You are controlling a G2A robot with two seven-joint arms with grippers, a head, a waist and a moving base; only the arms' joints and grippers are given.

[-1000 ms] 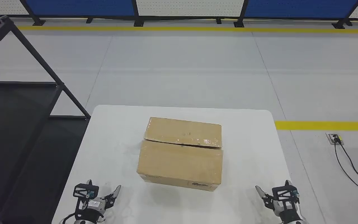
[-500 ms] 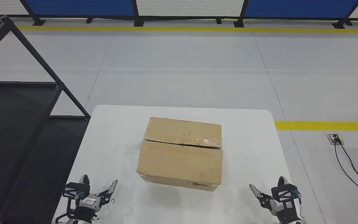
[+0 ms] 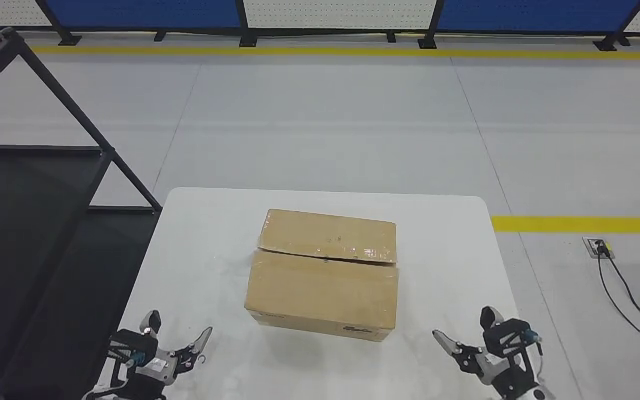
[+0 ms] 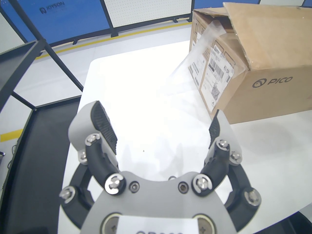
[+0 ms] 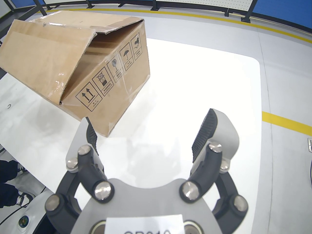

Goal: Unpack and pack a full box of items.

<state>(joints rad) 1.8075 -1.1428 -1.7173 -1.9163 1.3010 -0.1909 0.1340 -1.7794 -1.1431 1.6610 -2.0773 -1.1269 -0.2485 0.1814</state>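
- Cardboard box (image 3: 325, 275): stiff walls, probably heavy if full; its loose near flap (image 5: 48, 49), slightly lifted, looks the easiest hold.
- Left gripper (image 4: 156, 115) and right gripper (image 5: 150, 119) both gape, empty.

A cardboard box (image 3: 323, 277) is set at the middle of a white table (image 3: 200, 230). Its top flaps are nearly shut, and the near flap is lifted slightly. Bare tabletop is seen on both sides of the box and along the near edge. There the left gripper (image 3: 177, 336) and right gripper (image 3: 463, 330) are held with fingers spread, well apart from the box. A loose strip of clear tape (image 4: 195, 57) is draped off the box's left end. A black metal frame (image 3: 60, 190) is placed just beside the table's left edge.
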